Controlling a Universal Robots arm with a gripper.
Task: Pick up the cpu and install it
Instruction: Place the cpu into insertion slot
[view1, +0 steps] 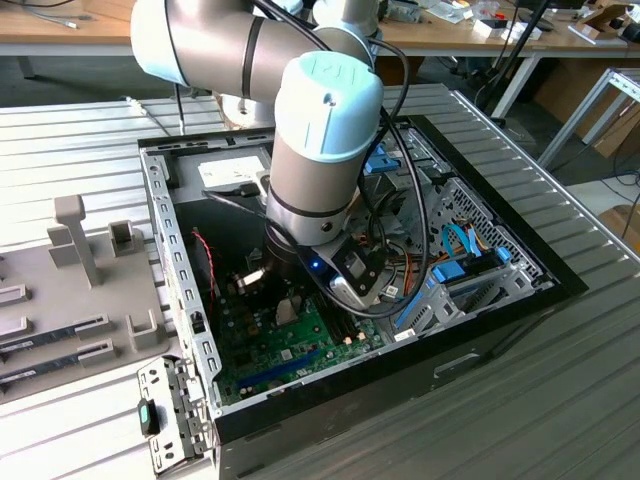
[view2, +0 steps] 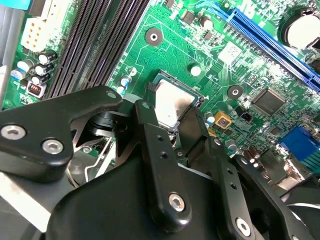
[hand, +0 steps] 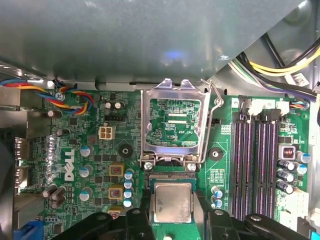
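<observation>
1. Cpu (hand: 172, 201) — the small square chip with a dull silvery top and thin green rim — hangs between the black fingers (view2: 159, 165) of the gripper (hand: 172, 220), low over the green motherboard (hand: 100, 150) inside the open computer case (view1: 180, 300).
2. In the first wrist view the chip sits right over the socket (hand: 172, 125), whose metal bracket (hand: 172, 85) is swung up and open, with plain green motherboard showing inside the frame.
3. The step in hand looks like the approach to the socket. To do it well, the chip should arrive flat and square to the frame; its edges already run roughly parallel to the socket's sides in that view.
4. It should go down without sideways sliding, since the contact field would be easy to damage — a judgement, not something seen.
5. The raised bracket and its thin wire lever (hand: 218, 102) stand beside the path, so the fingers should stay clear of both.
6. The gripper is narrow, closed on the cpu's opposite edges; in the second wrist view the chip shows tilted at the fingertips, above the board.
7. Dark memory slots (hand: 255, 165) lie beside the socket, apart from the chip.
</observation>
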